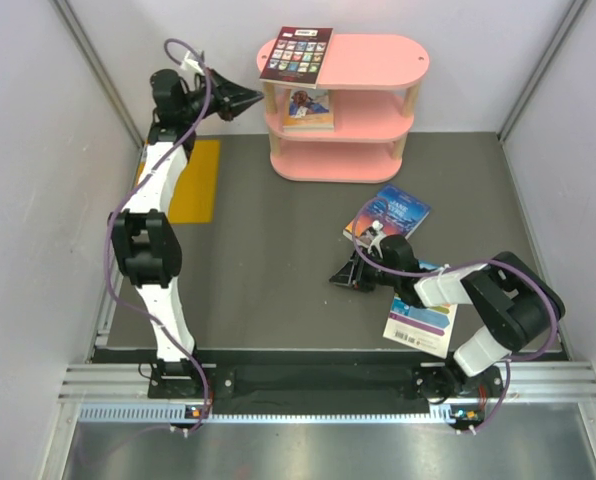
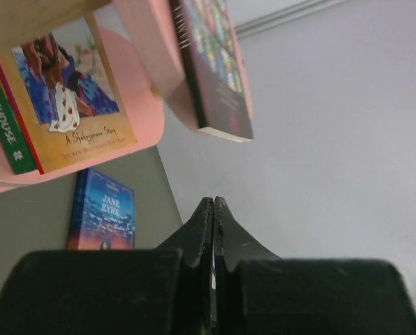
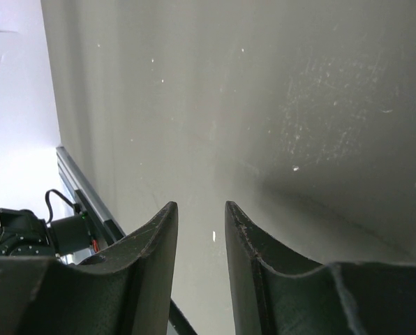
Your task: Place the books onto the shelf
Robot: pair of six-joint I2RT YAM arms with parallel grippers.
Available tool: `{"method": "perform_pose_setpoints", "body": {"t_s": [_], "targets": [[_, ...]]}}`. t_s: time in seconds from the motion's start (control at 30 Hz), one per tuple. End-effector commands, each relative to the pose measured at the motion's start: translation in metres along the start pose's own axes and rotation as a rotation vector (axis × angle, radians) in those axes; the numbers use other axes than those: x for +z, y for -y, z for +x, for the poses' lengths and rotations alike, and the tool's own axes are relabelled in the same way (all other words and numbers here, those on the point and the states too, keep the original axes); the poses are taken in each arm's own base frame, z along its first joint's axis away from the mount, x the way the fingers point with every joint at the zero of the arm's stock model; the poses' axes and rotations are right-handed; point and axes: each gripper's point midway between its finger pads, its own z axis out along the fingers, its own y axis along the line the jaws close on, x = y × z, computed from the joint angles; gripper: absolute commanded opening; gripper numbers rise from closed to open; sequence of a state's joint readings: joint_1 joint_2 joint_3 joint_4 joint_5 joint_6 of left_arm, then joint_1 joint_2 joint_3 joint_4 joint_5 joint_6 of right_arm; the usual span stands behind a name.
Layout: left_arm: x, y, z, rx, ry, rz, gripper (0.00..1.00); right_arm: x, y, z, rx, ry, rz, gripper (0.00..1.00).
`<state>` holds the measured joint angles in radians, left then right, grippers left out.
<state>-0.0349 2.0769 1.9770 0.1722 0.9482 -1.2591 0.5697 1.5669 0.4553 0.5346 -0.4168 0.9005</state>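
Note:
The pink shelf point(image 1: 378, 62) stands at the back. A dark red book point(image 1: 298, 55) lies on its top board, overhanging the left end. On the middle board lies an orange book point(image 1: 308, 108), with a green Treehouse book point(image 2: 5, 118) under it point(image 2: 68, 98). My left gripper point(image 1: 253, 98) is shut and empty just left of the shelf, its tips point(image 2: 213, 201) below the dark red book point(image 2: 215, 70) and apart from it. A blue book point(image 1: 388, 213) lies on the floor. My right gripper point(image 1: 336, 277) is open and empty point(image 3: 199, 208) low over the floor. A white striped book point(image 1: 421, 322) lies partly under the right arm.
A flat yellow rectangle point(image 1: 193, 180) marks the grey floor under the left arm. White walls close in the left, right and back sides. The blue Jane Eyre cover point(image 2: 103, 209) shows past the shelf in the left wrist view.

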Motion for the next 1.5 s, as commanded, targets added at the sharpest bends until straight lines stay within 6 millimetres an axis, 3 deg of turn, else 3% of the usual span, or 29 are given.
{"method": "perform_pose_setpoints", "body": {"t_s": [0.0, 0.23, 0.53, 0.9, 0.97, 1.17, 1.47], "targets": [[-0.042, 0.061, -0.035, 0.206, 0.165, 0.040, 0.00, 0.006, -0.018, -0.009, -0.032, 0.014, -0.054, 0.34], [-0.044, 0.041, -0.061, 0.188, 0.242, 0.000, 0.00, 0.005, -0.019, -0.009, -0.032, 0.015, -0.055, 0.34], [-0.033, 0.039, -0.077, 0.153, 0.277, 0.068, 0.00, 0.004, -0.019, -0.009, -0.031, 0.017, -0.055, 0.34], [-0.003, 0.039, -0.075, 0.151, 0.262, 0.118, 0.00, 0.004, -0.020, -0.009, -0.030, 0.020, -0.056, 0.34], [0.015, 0.037, -0.062, 0.132, 0.231, 0.122, 0.00, 0.004, -0.019, -0.009, -0.029, 0.019, -0.055, 0.34], [0.032, 0.034, -0.054, 0.123, 0.212, 0.127, 0.00, 0.004, -0.019, -0.009, -0.030, 0.020, -0.054, 0.34], [0.029, 0.037, -0.056, 0.145, 0.227, 0.116, 0.00, 0.004, -0.019, -0.009, -0.031, 0.018, -0.056, 0.34]]}}
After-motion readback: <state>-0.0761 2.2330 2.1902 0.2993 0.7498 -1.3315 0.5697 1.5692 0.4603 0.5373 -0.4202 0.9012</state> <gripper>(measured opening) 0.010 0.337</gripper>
